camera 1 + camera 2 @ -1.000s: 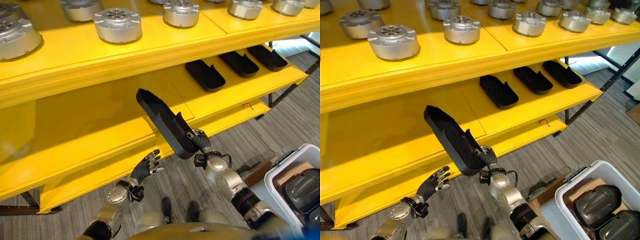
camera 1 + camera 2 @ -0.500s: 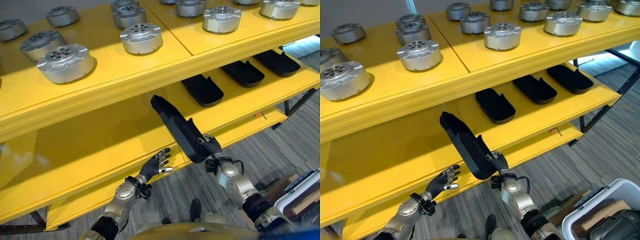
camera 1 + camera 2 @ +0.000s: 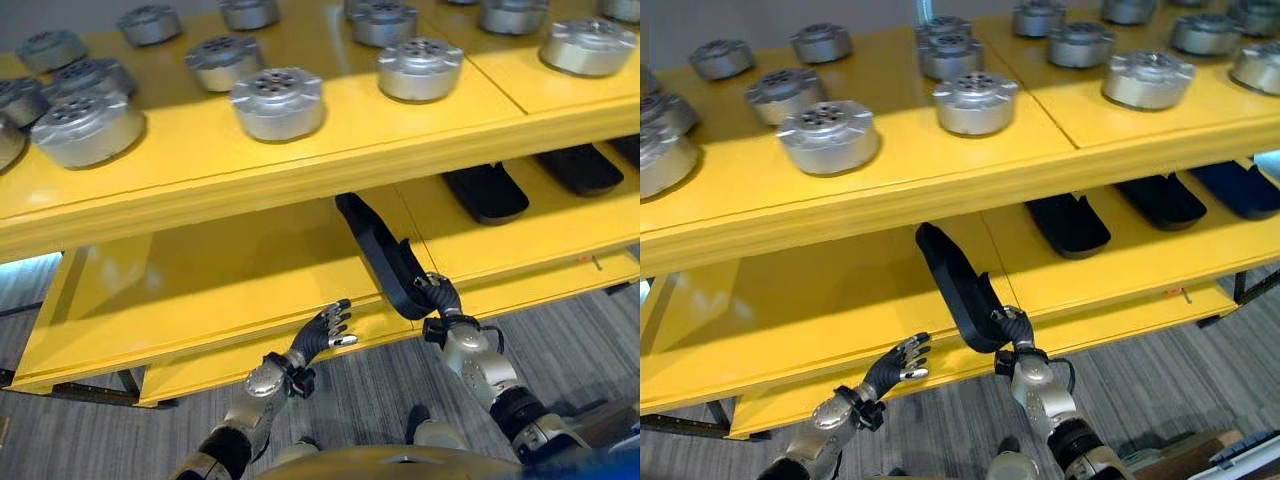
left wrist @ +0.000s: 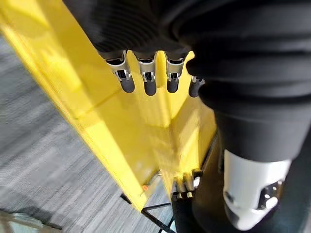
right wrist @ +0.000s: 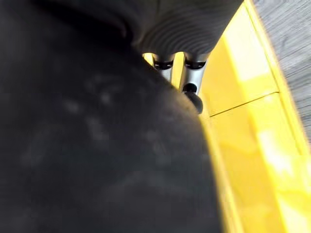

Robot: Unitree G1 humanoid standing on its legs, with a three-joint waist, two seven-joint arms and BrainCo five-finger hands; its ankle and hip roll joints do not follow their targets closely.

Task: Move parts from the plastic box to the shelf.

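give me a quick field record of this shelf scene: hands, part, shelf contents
right hand: right hand curled on the near end of a long black plastic part
part position: tilted, far end reaching in over the lower shelf
left hand: left hand open, holding nothing, at the lower shelf's front edge
lower shelf: more black parts lying flat to the right
upper shelf: upper shelf carries round silver metal parts

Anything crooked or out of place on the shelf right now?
Only the black part in the right hand: it is tilted, its far end under the upper shelf, not yet laid down. The other black parts lie flat.
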